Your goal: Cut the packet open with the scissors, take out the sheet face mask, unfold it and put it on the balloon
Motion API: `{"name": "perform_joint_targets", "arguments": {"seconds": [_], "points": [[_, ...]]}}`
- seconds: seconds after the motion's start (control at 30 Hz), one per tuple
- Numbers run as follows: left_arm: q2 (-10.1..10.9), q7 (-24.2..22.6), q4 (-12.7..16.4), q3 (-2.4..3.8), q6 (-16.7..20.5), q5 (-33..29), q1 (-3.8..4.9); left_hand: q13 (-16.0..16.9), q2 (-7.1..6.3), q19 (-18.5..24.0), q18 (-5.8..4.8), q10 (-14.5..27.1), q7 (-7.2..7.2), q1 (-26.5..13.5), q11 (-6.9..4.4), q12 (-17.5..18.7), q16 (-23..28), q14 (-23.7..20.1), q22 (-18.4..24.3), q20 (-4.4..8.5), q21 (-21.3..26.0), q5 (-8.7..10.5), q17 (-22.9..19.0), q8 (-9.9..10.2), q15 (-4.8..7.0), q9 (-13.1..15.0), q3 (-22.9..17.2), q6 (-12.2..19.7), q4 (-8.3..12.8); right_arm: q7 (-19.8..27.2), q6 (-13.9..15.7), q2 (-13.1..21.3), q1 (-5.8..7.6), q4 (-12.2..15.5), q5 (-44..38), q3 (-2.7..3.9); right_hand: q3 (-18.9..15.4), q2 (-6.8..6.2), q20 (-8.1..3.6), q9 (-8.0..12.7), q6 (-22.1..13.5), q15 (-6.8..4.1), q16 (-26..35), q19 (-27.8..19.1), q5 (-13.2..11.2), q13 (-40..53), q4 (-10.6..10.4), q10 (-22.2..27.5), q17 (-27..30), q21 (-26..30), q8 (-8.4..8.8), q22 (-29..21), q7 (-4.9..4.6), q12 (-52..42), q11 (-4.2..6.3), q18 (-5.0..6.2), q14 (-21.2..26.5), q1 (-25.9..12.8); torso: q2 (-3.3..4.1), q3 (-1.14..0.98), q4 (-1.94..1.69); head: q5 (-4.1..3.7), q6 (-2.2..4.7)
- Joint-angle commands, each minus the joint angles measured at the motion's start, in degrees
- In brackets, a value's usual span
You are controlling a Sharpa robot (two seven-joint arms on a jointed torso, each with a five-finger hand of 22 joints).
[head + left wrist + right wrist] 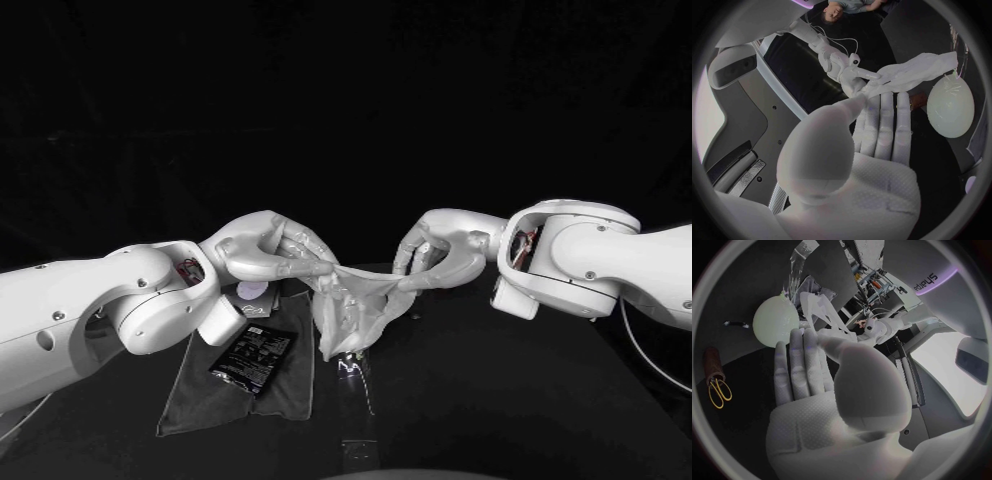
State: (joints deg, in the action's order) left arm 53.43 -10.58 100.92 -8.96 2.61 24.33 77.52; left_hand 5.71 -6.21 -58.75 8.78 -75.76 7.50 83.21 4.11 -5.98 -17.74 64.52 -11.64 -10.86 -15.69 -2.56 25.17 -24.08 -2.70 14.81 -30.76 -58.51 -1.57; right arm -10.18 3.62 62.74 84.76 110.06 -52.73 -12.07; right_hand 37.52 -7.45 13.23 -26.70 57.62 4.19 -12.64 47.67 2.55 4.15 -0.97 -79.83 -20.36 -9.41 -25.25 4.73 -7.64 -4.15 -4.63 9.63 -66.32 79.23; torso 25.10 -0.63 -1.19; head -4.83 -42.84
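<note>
Across the lower half of the head view spreads the black table, and the two white arms reach over it from the sides: the left arm from the left edge, the right arm from the right edge. Lower left of centre, a grey cloth lies flat on the table, running down toward the bottom edge.

At the middle of the frame, the sheet face mask is out of its packet and hangs in the air between the hands. Its top edge is stretched into a shallow sag and the rest droops in loose folds. The left hand pinches the mask's upper left corner between thumb and fingers, the other fingers lying nearly straight. The right hand grips the upper right corner the same way.

Both wrist views show the pale balloon beyond the fingertips, close to the stretched mask; whether they touch cannot be told.

The black packet lies on the cloth at lower left, just below the left hand. In the right wrist view, the yellow-handled scissors lie on the table, well apart from the balloon.
</note>
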Motion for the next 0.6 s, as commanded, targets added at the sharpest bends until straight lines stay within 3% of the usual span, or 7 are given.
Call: {"name": "perform_joint_targets", "arguments": {"seconds": [0.03, 0.13, 0.3, 0.6], "points": [[-0.4, 0.2, -0.1, -0.74, -1.5, 1.1, -0.51, 0.0, 0.69, 0.4, 0.94, -0.2, 0.1, -0.1, 0.15, 0.2, 0.3, 0.0, -0.1, -0.03, -0.2, -0.2, 0.1, -0.1, -0.05, 5.6, -0.3, -0.4, 0.0, -0.4, -1.7, -0.4, -1.06, -0.1, 0.7, -0.11, 0.1, 0.42, -0.02, -0.5, 0.4, 0.02, 0.3, 0.2, 0.2, 0.0, 0.3, 0.2, -0.1, -0.1, -0.25, 0.1, -0.12, 0.3, 0.31, 1.06, -0.1, 0.0, 0.27, -0.01, 0.0, -0.32, -1.17], [-1.1, 1.2, -1.2, -1.31, 0.2, 1.8, -1.9, 0.1, 0.7, 0.5, 0.94, -0.2, 0.1, -0.1, 0.14, 0.2, 0.3, 0.0, -0.1, -0.02, -0.3, -0.2, 0.1, -0.1, -0.05, 5.7, -0.3, -0.4, 0.1, -0.5, -1.1, -1.3, -2.77, -1.1, -0.2, -0.15, 0.1, 0.44, -0.02, -0.5, 0.4, 0.02, 0.3, 0.2, 0.2, 0.0, 0.3, 0.2, -0.1, -0.1, -0.26, 0.1, -0.11, 0.3, 0.32, 1.06, -0.2, 0.0, 0.33, 0.01, 0.01, -0.4, -1.67], [-2.7, 1.9, -3.8, -1.63, 2.2, 1.6, -3.68, 0.1, 0.72, 0.5, 0.95, -0.2, 0.12, -0.1, 0.14, 0.2, 0.3, 0.1, -0.1, -0.02, -0.3, -0.2, 0.1, -0.1, -0.05, 5.7, -0.3, -0.4, 0.1, -0.3, 0.7, -3.6, -4.27, -4.0, -2.4, -0.17, 0.1, 0.45, -0.02, -0.5, 0.4, 0.01, 0.3, 0.2, 0.2, 0.0, 0.3, 0.2, -0.1, -0.1, -0.26, 0.1, -0.1, 0.3, 0.32, 1.06, -0.2, 0.0, 0.55, 0.03, 0.13, -0.12, -2.14], [-7.0, 1.7, -12.1, -1.6, 4.9, 1.5, -4.67, 0.1, 0.72, 0.5, 0.95, -0.2, 0.13, -0.1, 0.15, 0.2, 0.3, 0.1, -0.1, -0.02, -0.3, -0.2, 0.1, -0.1, -0.05, 5.7, -0.3, -0.4, 0.1, 1.4, 5.1, -9.4, -5.3, -13.0, -5.4, -0.16, 0.1, 0.47, -0.02, -0.5, 0.4, 0.01, 0.3, 0.3, 0.2, 0.0, 0.3, 0.1, -0.1, -0.1, -0.25, 0.1, -0.1, 0.3, 0.32, 1.06, -0.2, 0.0, 0.66, -0.07, 0.25, 0.23, -3.03]]}}
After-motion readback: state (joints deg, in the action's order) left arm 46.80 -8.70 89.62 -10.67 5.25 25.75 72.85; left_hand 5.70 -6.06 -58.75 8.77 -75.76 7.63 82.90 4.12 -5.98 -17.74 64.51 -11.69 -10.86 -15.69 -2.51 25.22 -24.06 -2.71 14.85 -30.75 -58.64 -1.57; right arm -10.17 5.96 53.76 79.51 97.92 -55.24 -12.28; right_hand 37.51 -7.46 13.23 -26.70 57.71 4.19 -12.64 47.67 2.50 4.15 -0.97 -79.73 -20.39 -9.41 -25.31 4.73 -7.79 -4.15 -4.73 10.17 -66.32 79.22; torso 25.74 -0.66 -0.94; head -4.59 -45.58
